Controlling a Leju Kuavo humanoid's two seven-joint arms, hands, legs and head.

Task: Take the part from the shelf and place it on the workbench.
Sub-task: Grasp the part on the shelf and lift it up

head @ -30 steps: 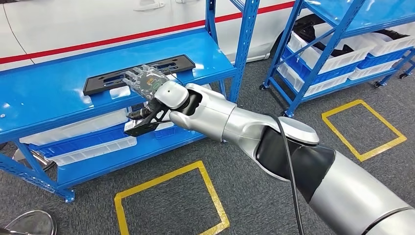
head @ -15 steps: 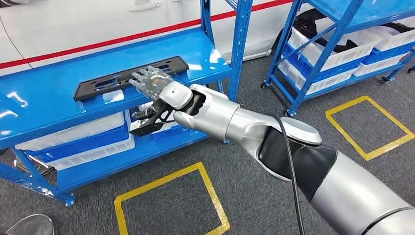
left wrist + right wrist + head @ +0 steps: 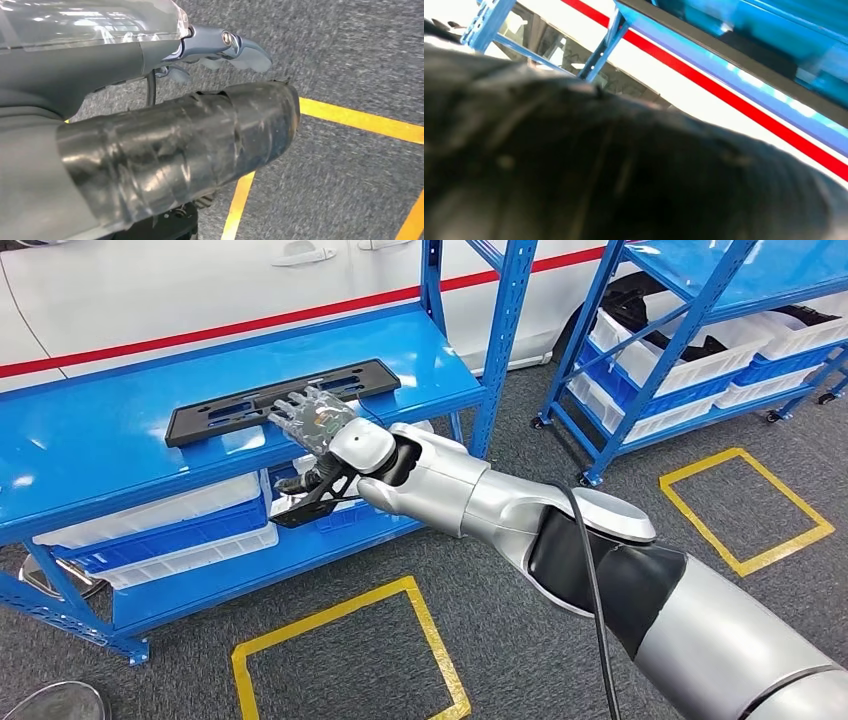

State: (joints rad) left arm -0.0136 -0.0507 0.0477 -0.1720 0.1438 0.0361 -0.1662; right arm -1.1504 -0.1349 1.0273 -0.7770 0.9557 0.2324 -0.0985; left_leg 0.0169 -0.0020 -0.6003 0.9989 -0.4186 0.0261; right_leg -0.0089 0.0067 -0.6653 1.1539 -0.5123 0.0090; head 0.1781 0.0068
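White bins [image 3: 150, 508] under shelf [image 3: 90, 440]; contents unclear.

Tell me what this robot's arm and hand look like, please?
The right arm is made of rounded, glossy silver shells with a black section near the elbow and a thin black cable running along it. A black bracket hangs under the wrist. The right hand is clear plastic with mechanics visible inside. The left hand has grey fingers and a dark, tape-wrapped thumb.
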